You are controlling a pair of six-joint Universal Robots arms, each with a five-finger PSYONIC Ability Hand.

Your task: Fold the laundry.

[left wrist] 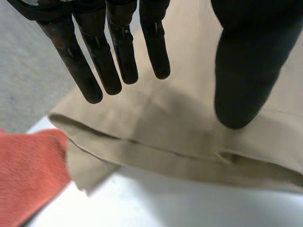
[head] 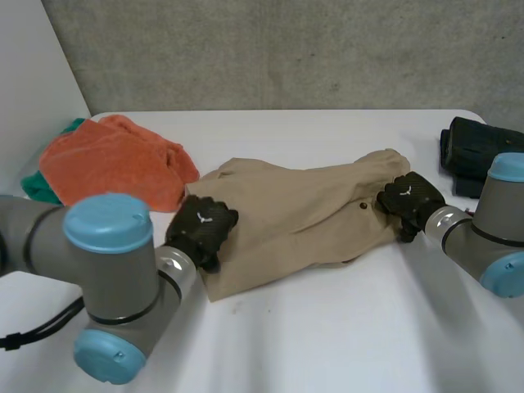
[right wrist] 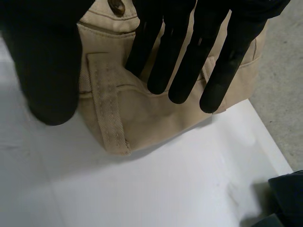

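Observation:
A tan pair of trousers [head: 299, 217] lies crumpled across the middle of the white table [head: 344, 327]. My left hand [head: 203, 228] rests at its left end, by the leg hem. In the left wrist view the hand [left wrist: 118, 47] hovers just over the tan cloth [left wrist: 180, 127], fingers straight and thumb set apart, holding nothing. My right hand [head: 409, 201] is at the right end, on the waistband. There the right hand [right wrist: 189, 56] has straight fingers spread over the waistband [right wrist: 156, 113], next to a belt loop [right wrist: 109, 113] and a button [right wrist: 117, 5], with the thumb apart.
An orange towel [head: 115, 168] lies at the far left, touching the trousers' left end [left wrist: 28, 175], with a green cloth [head: 37, 187] behind it. A black folded item [head: 475, 151] sits at the right edge [right wrist: 286, 198]. Bare table runs along the front.

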